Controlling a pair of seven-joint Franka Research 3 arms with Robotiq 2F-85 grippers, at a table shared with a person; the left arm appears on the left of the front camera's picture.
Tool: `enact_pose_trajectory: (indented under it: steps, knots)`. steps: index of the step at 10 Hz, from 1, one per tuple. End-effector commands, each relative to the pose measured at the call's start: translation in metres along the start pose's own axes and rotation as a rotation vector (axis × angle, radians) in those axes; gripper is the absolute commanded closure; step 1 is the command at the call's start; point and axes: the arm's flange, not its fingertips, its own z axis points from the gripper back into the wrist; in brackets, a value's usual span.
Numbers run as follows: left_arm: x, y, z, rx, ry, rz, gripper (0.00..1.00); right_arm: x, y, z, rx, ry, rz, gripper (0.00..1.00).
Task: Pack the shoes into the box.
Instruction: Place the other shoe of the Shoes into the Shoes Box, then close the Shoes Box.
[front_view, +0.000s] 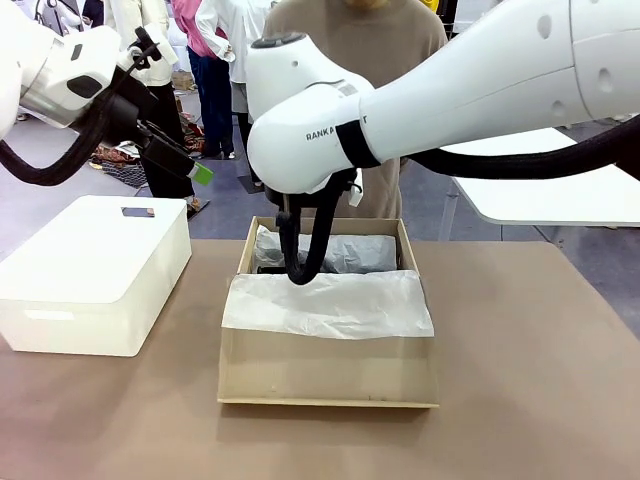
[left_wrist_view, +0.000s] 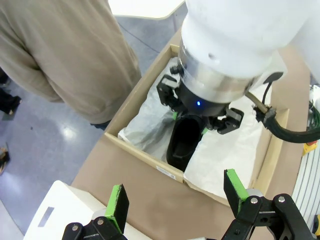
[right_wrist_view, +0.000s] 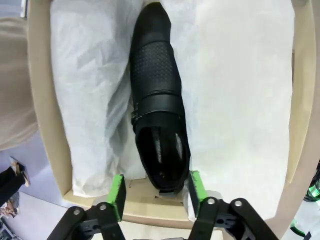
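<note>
Black lettering "RANK" showed on white shell of right arm (front_view: 330, 133), rest cut off by black band. Small cut-out hand slot in white box (front_view: 100, 270) lid. Pale sticker (left_wrist_view: 165, 171) on cardboard box (left_wrist_view: 137, 97) rim: illegible.

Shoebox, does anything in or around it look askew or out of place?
Nothing damaged. The white tissue paper spills out over the front wall of the box and is crumpled beside the black shoe, which lies with its heel between the open fingers of the right gripper.
</note>
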Motion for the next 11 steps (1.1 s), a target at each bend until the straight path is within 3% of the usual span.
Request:
enact_pose_trajectory:
  steps: [1, 7, 8, 11]
  knots:
    - [0.0, 0.001, 0.001, -0.019, -0.013, -0.005, 0.0, 0.01, 0.004, 0.016, -0.004, 0.002, -0.012, 0.0]
    - [0.0, 0.001, 0.001, -0.019, -0.013, -0.005, 0.0, 0.028, -0.009, 0.043, -0.026, 0.015, -0.001, 0.0]
    - [0.0, 0.001, 0.001, -0.019, -0.013, -0.005, 0.0, 0.011, 0.004, 0.03, -0.011, 0.015, -0.025, 0.0]
    - [0.0, 0.001, 0.001, -0.019, -0.013, -0.005, 0.0, 0.011, 0.004, 0.03, -0.011, 0.015, -0.025, 0.0]
